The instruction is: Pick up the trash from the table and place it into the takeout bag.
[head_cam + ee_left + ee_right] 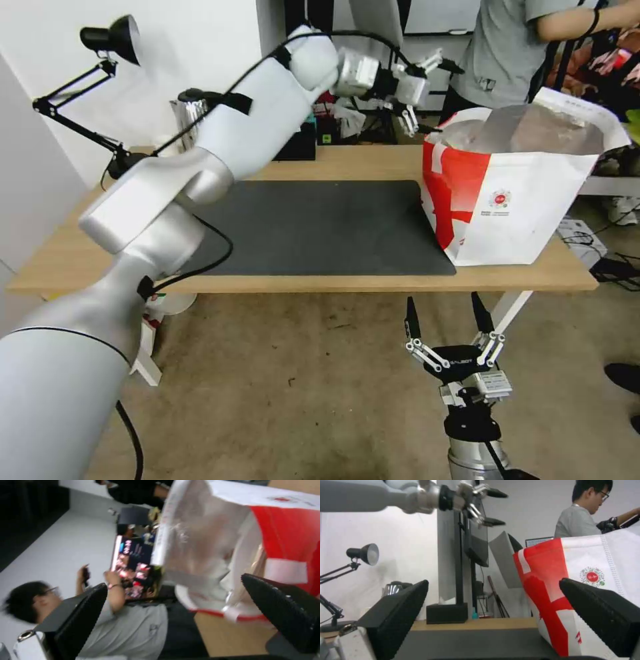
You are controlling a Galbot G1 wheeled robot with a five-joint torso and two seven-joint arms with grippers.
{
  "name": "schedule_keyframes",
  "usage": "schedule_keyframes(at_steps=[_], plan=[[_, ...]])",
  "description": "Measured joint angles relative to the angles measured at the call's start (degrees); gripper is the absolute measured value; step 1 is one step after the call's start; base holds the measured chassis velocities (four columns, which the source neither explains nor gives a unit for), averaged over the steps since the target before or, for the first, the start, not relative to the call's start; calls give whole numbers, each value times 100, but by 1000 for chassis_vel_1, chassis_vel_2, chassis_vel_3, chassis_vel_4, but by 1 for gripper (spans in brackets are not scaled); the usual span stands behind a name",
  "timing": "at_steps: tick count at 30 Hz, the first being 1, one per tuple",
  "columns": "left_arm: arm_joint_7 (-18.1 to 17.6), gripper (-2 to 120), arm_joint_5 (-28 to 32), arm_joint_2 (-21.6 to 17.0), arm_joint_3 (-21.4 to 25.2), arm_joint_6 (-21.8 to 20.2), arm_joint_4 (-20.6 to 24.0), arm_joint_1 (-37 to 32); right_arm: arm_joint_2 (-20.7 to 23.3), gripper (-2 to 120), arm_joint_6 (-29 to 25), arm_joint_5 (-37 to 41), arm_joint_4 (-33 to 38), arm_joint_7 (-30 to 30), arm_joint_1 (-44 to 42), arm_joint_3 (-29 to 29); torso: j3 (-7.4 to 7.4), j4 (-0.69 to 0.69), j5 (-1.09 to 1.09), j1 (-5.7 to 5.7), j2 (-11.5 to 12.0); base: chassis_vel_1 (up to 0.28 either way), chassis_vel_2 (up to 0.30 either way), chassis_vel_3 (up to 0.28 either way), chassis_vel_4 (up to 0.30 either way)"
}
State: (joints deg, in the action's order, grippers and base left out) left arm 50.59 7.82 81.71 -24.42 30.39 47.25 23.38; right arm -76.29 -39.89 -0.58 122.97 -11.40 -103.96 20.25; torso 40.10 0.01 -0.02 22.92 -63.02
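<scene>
The takeout bag (527, 200), white with red panels and foil lining, stands open at the right end of the table (333, 283), beside the dark grey mat (320, 227). My left gripper (440, 97) hovers open and empty at the bag's upper left rim. In the left wrist view the gripper (173, 582) faces the bag (283, 535) from just outside its foil mouth. My right gripper (442, 300) waits open below the table's front edge; in the right wrist view the gripper (494, 581) points at the bag (586, 600). The trash is partly in view under the table's left end, mostly hidden behind my left arm.
A steel kettle (190, 110), a black desk lamp (110, 37) and a black tissue box (297, 143) stand along the table's far edge. A person in a grey shirt (500, 53) stands behind the bag. Bare floor lies in front of the table.
</scene>
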Motion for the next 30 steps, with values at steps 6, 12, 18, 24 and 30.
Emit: schedule_keyframes(at_steps=[6, 12, 18, 24, 30], plan=[[-134, 100, 328, -598, 153, -220, 504, 59, 0, 100, 0, 0, 0, 0, 0, 0, 0, 0, 0, 0, 0, 0, 0, 0, 0], [-447, 100, 686, -1199, 244, -464, 1068, 23, 0, 100, 0, 0, 0, 0, 0, 0, 0, -1, 2, 0, 0, 0, 0, 0, 0], [-1102, 100, 1174, -2092, 453, -882, 1882, -215, 0, 100, 0, 0, 0, 0, 0, 0, 0, -3, 2, 0, 0, 0, 0, 0, 0], [-1747, 100, 1566, -3223, 813, -1273, 2818, -698, 1, 100, 0, 0, 0, 0, 0, 0, 0, 4, -4, 0, 0, 0, 0, 0, 0], [-2200, 100, 1807, -4035, 1594, -1498, 3675, -1480, 1, 100, 0, -1, 0, 0, 0, 0, -1, -1, 2, 0, -2, 0, 0, 0, 0]])
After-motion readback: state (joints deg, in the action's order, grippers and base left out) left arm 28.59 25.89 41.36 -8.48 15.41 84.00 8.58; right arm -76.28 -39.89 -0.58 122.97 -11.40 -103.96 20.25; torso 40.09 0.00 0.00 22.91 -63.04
